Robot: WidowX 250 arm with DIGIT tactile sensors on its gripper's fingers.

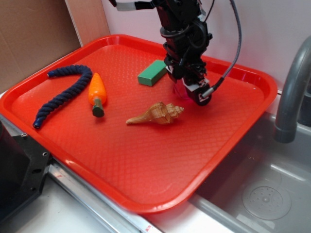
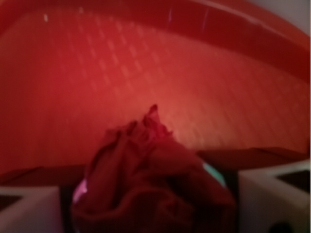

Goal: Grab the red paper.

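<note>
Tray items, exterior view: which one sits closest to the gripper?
Besides the red paper between its fingers, the green block, just left of the gripper; shell, carrot and rope lie farther.

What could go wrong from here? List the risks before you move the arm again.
1. The crumpled dark crimson paper ball sits between the gripper's jaws, but the wrist view is blurred, so a firm hold cannot be confirmed; soft paper might slip on lifting.
2. The green rectangular block lies beside the gripper; a sideways move could knock it.
3. The gripper is low over the bright red plastic tray; pressing down could scrape it.
</note>
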